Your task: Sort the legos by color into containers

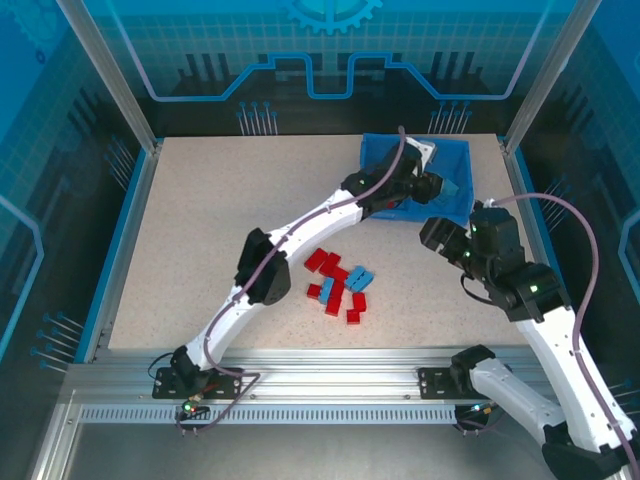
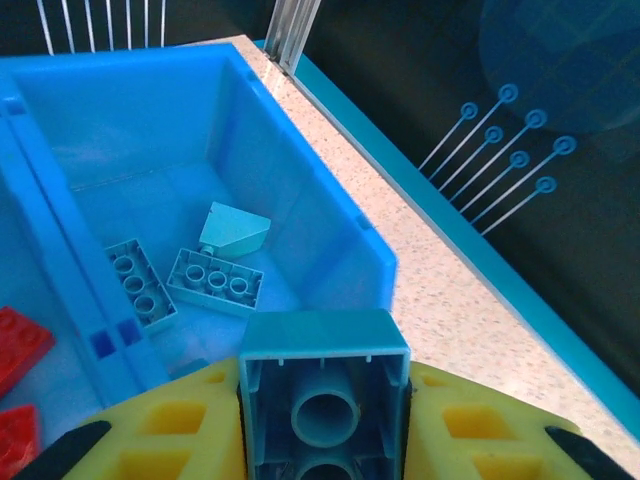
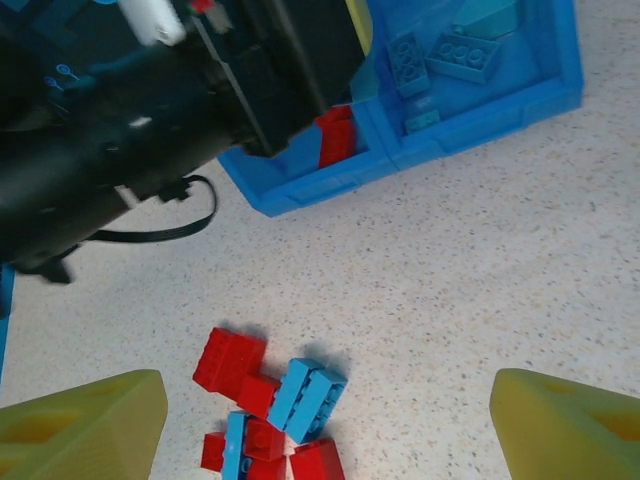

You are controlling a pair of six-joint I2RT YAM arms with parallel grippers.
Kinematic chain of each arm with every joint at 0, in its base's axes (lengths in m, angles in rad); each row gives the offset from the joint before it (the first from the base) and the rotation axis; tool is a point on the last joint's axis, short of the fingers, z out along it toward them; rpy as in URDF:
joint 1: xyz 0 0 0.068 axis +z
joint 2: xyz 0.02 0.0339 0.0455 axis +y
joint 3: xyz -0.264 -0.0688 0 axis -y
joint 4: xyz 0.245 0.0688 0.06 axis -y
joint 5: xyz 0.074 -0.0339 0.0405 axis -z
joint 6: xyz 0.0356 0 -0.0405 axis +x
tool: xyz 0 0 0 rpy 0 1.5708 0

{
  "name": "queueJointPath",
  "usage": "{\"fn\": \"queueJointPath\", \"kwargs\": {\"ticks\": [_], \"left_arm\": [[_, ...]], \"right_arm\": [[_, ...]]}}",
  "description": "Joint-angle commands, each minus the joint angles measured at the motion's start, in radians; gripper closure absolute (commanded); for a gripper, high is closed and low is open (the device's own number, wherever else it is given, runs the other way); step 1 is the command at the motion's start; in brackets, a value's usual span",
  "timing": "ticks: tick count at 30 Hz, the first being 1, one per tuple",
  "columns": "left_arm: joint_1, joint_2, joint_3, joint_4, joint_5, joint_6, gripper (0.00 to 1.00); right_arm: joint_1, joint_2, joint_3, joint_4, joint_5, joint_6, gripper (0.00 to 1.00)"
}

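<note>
Left pincer (image 2: pixel 325 425): gripping a blue brick (image 2: pixel 325 350) over the bin (image 2: pixel 330 235), blue-brick side. I judge drop-off is in hand, so next I open it. Right pincer (image 3: pixel 325 425): wide, to the right of the pile (image 3: pixel 270 405) beside the bin.

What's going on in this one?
Two robot arms are sorting red and light blue bricks by color. The left claw is shut on a light blue brick, held above the bin by the compartment that has four light blue bricks in it. Some red bricks lie in the other compartment. The right claw hangs open to the right of the loose pile on the table.
</note>
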Motion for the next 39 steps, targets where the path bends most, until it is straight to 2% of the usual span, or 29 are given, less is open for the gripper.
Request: {"fn": "queueJointPath", "kwargs": {"ticks": [1, 5, 7, 11, 15, 17, 19, 22, 27, 31, 35, 39], "left_arm": [[0.005, 0.060, 0.059, 0.192, 0.009, 0.078, 0.79], [0.005, 0.165, 0.151, 0.295, -0.065, 0.131, 0.76], [0.008, 0.177, 0.139, 0.351, -0.072, 0.131, 0.73], [0.010, 0.217, 0.187, 0.371, -0.124, 0.130, 0.55], [0.008, 0.211, 0.208, 0.359, -0.137, 0.121, 0.50], [0.008, 0.183, 0.198, 0.345, -0.136, 0.120, 0.45], [0.007, 0.140, 0.165, 0.334, -0.135, 0.117, 0.44], [0.008, -0.002, 0.023, 0.340, -0.138, 0.101, 0.45], [0.015, -0.379, -0.488, 0.517, -0.126, 0.095, 0.46], [0.041, -0.718, -0.878, 0.554, -0.108, 0.106, 0.46], [0.059, -1.034, -1.167, 0.490, -0.121, 0.201, 0.46], [0.065, -1.307, -1.347, 0.287, -0.120, 0.374, 0.42]], "right_arm": [[-0.018, -0.029, -0.009, -0.055, 0.028, 0.023, 0.15], [-0.019, -0.060, -0.017, -0.088, 0.020, 0.039, 0.15], [-0.019, -0.082, -0.026, -0.092, 0.023, 0.052, 0.15], [-0.019, -0.104, -0.027, -0.100, 0.022, 0.058, 0.16], [-0.021, -0.095, -0.008, -0.121, 0.023, 0.041, 0.15], [-0.021, -0.093, -0.003, -0.125, 0.027, 0.036, 0.15], [-0.021, -0.090, 0.003, -0.125, 0.026, 0.031, 0.15], [-0.021, -0.075, 0.012, -0.130, 0.023, 0.010, 0.15], [-0.022, -0.023, 0.018, -0.099, -0.023, -0.096, 0.15], [-0.021, 0.071, 0.031, -0.037, -0.173, -0.224, 0.15], [0.010, 0.219, 0.042, -0.003, -0.263, -0.240, 0.16], [0.119, 0.400, 0.075, 0.040, -0.256, -0.234, 0.16]]}}
